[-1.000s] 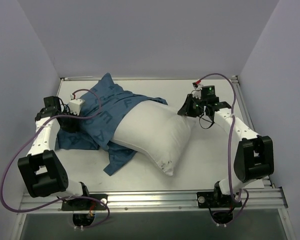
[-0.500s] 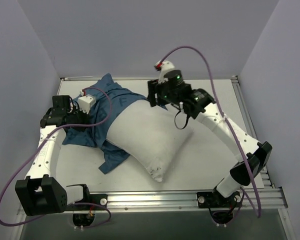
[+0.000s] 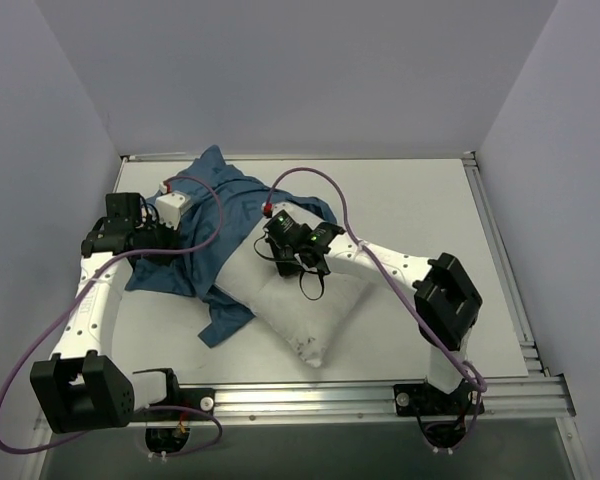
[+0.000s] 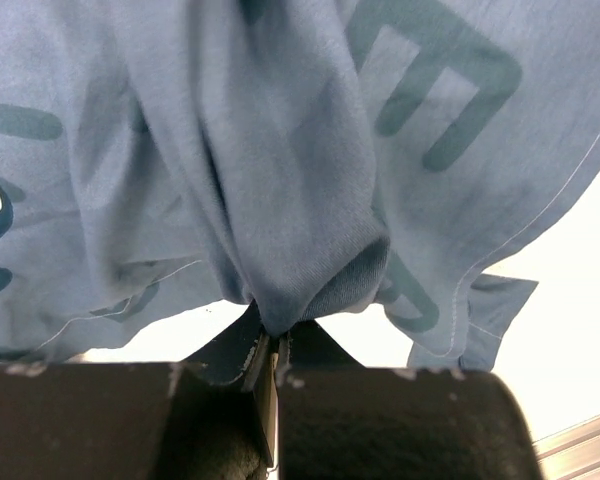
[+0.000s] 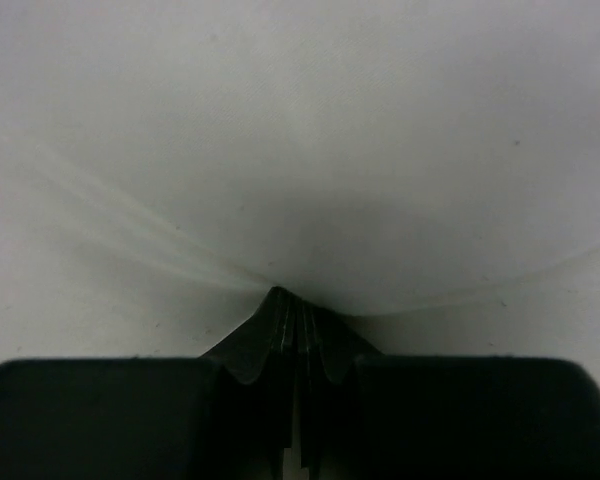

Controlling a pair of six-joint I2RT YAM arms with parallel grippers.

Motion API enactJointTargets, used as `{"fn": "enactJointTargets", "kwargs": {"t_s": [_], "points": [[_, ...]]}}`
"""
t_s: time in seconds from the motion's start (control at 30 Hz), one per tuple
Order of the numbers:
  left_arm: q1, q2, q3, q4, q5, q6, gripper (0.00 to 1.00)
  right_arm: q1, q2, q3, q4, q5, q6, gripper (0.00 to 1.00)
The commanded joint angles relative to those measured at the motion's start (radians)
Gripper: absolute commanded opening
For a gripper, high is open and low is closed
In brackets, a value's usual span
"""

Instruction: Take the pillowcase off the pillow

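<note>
The blue pillowcase [image 3: 215, 205] lies bunched at the far left of the table and still covers the far left end of the white pillow [image 3: 315, 305], which lies diagonally in the middle. My left gripper [image 3: 173, 240] is shut on a fold of the pillowcase [image 4: 280, 180]; in the left wrist view the gripper [image 4: 275, 335] has blue cloth pinched at its tips. My right gripper [image 3: 292, 265] is shut, its tips pressed down into the bare pillow just past the case's edge. In the right wrist view the gripper [image 5: 295, 300] dents the pillow [image 5: 300, 150].
The white table [image 3: 430, 210] is walled by pale panels at the back and both sides. An aluminium rail [image 3: 310, 398] runs along the near edge between the arm bases. A purple cable loops over each arm.
My right arm has swung from the far right over to the pillow and come down onto it. My left gripper has lifted the pillowcase a little and kept its hold.
</note>
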Motion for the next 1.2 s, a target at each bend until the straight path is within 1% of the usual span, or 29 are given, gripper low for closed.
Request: {"fn": "enactJointTargets", "kwargs": {"t_s": [0.0,0.03,0.13,0.17,0.2,0.23,0.27,0.3,0.37,0.4,0.43,0.47,0.5,0.53,0.57,0.63,0.67,0.7,0.77,0.8,0.83,0.87,0.9,0.97,1.0,1.03,1.07,1.17], "points": [[-0.001,-0.024,0.011,0.032,0.011,-0.019,0.02,-0.107,0.155,-0.096,-0.196,0.181,-0.041,0.00],[0.000,-0.021,0.016,0.041,0.003,-0.022,0.02,-0.128,0.175,-0.111,-0.208,0.190,-0.050,0.00],[0.023,0.004,0.030,0.084,-0.075,-0.021,0.02,-0.207,0.226,-0.105,-0.263,0.335,-0.096,0.00],[0.041,0.015,0.053,0.095,-0.086,-0.016,0.02,-0.229,0.235,-0.097,-0.283,0.387,-0.114,0.00],[0.105,0.047,0.071,0.099,-0.062,-0.001,0.02,-0.275,0.255,-0.091,-0.298,0.470,-0.137,0.00],[0.141,0.068,0.092,0.092,-0.033,0.008,0.06,-0.297,0.266,-0.085,-0.329,0.503,-0.180,0.00],[0.175,0.113,0.138,0.083,-0.005,0.016,0.13,-0.320,0.288,-0.074,-0.343,0.527,-0.196,0.00],[0.219,0.133,0.160,0.049,0.045,0.045,0.31,-0.358,0.296,-0.070,-0.349,0.556,-0.210,0.00],[0.233,0.177,0.192,-0.006,0.109,0.103,0.58,-0.372,0.295,-0.074,-0.323,0.540,-0.266,0.00],[0.232,0.187,0.208,-0.059,0.162,0.167,0.86,-0.359,0.289,-0.077,-0.303,0.490,-0.286,0.00],[0.233,0.194,0.211,-0.075,0.187,0.186,0.96,-0.345,0.269,-0.080,-0.257,0.453,-0.327,0.00],[0.232,0.212,0.211,-0.086,0.204,0.200,0.94,-0.331,0.255,-0.085,-0.231,0.416,-0.346,0.00],[0.232,0.225,0.217,-0.109,0.212,0.217,0.94,-0.304,0.244,-0.097,-0.208,0.384,-0.360,0.00],[0.232,0.240,0.226,-0.124,0.218,0.221,0.94,-0.297,0.237,-0.100,-0.171,0.313,-0.372,0.00],[0.232,0.269,0.234,-0.147,0.224,0.227,0.94,-0.297,0.227,-0.102,-0.162,0.276,-0.377,0.00],[0.230,0.288,0.260,-0.251,0.270,0.270,0.94,-0.315,0.223,-0.100,-0.145,0.203,-0.372,0.00],[0.229,0.292,0.261,-0.287,0.297,0.302,0.94,-0.322,0.218,-0.099,-0.142,0.193,-0.363,0.00],[0.227,0.288,0.261,-0.360,0.328,0.322,0.94,-0.326,0.217,-0.099,-0.139,0.190,-0.362,0.00],[0.217,0.260,0.243,-0.416,0.397,0.350,0.94,-0.339,0.214,-0.099,-0.139,0.193,-0.360,0.00],[0.209,0.248,0.229,-0.425,0.399,0.350,0.94,-0.343,0.215,-0.100,-0.137,0.195,-0.357,0.00],[0.198,0.231,0.206,-0.398,0.373,0.326,0.94,-0.346,0.215,-0.102,-0.134,0.192,-0.355,0.00],[0.172,0.201,0.142,-0.361,0.289,0.283,0.94,-0.352,0.214,-0.103,-0.131,0.184,-0.355,0.00],[0.158,0.187,0.102,-0.279,0.237,0.266,0.94,-0.354,0.214,-0.105,-0.127,0.181,-0.349,0.00],[0.120,0.170,0.009,-0.215,0.158,0.243,0.94,-0.360,0.209,-0.113,-0.114,0.163,-0.345,0.00],[0.067,0.173,-0.008,-0.172,0.102,0.216,0.94,-0.360,0.206,-0.116,-0.105,0.153,-0.340,0.00],[0.037,0.179,-0.024,-0.145,0.074,0.196,0.94,-0.362,0.204,-0.120,-0.104,0.149,-0.337,0.00],[0.001,0.196,-0.050,-0.073,0.020,0.151,0.94,-0.366,0.203,-0.120,-0.101,0.143,-0.335,0.00],[-0.008,0.265,-0.058,0.058,-0.083,0.091,0.94,-0.372,0.206,-0.125,-0.099,0.141,-0.326,0.00]]}}
